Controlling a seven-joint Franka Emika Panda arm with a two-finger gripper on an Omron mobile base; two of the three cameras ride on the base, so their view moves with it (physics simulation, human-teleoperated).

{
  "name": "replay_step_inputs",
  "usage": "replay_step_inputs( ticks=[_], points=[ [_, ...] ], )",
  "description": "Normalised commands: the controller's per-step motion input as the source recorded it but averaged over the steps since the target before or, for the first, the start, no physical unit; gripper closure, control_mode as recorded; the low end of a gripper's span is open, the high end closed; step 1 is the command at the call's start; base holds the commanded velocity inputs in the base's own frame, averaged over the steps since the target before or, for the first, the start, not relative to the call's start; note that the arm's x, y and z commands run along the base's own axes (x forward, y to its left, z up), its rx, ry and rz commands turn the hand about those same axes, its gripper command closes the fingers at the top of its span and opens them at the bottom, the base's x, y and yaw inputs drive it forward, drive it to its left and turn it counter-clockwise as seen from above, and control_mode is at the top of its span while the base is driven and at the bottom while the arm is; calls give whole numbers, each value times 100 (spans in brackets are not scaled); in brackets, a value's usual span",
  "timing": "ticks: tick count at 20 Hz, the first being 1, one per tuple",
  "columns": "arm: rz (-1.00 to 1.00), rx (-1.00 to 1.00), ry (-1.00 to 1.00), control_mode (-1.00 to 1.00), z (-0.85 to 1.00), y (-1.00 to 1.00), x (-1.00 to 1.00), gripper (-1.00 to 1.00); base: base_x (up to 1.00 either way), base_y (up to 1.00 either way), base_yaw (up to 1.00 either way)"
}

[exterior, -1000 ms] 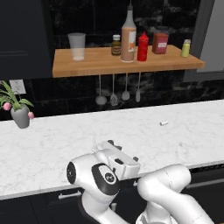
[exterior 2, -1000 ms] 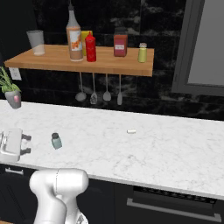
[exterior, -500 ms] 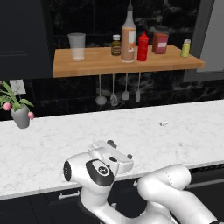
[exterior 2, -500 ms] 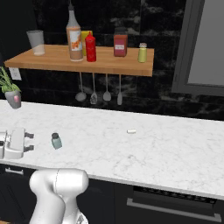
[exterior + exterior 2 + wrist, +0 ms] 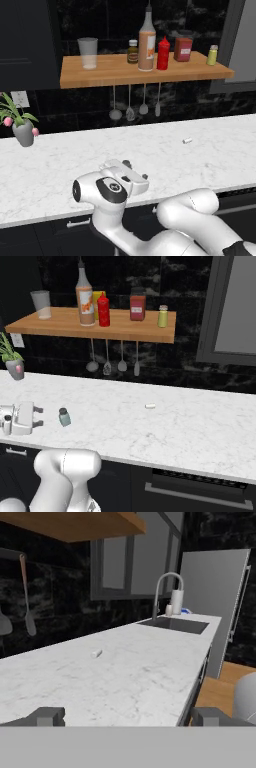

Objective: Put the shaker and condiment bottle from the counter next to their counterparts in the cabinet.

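The pale blue-grey shaker (image 5: 64, 417) stands on the white marble counter (image 5: 165, 431) near its front edge. My gripper (image 5: 38, 416) is just left of it, low over the counter, open and holding nothing. It also shows as the gripper (image 5: 136, 169) and the gripper (image 5: 128, 716), whose fingertips (image 5: 47, 716) stand wide apart. The tall orange-brown condiment bottle (image 5: 146, 42) stands on the wooden cabinet shelf (image 5: 100, 75), touching or nearly touching the red squeeze bottle (image 5: 163, 52). A yellow bottle (image 5: 98, 302) sits behind them. The yellow-green shaker (image 5: 212, 55) is at the shelf's right end.
A glass (image 5: 88, 52), a small jar (image 5: 132, 51) and a red-brown jar (image 5: 183, 49) share the shelf. Utensils (image 5: 130, 102) hang below it. A potted plant (image 5: 22, 131) stands at the counter's left. A small white bit (image 5: 187, 141) lies mid-counter. A sink faucet (image 5: 167, 597) is far along.
The hand has shifted slightly and settled lower over the counter's front edge. The shaker and everything on the shelf stay where they were.
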Motion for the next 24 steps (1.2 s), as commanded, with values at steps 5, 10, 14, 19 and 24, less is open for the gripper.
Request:
replay_step_inputs(
  ticks=[5, 10, 14, 19, 24],
  points=[
    [0, 0, 0, -100, -12, 0, 17, -100, 0, 0, 0],
    [0, -1, 0, -100, -13, 7, 20, -100, 0, 0, 0],
    [0, -4, 0, -100, -19, 18, 18, -100, 0, 0, 0],
    [0, -3, 0, -100, -15, 16, 24, -100, 0, 0, 0],
    [0, 0, 0, -100, -7, 0, 25, -100, 0, 0, 0]
  ],
)
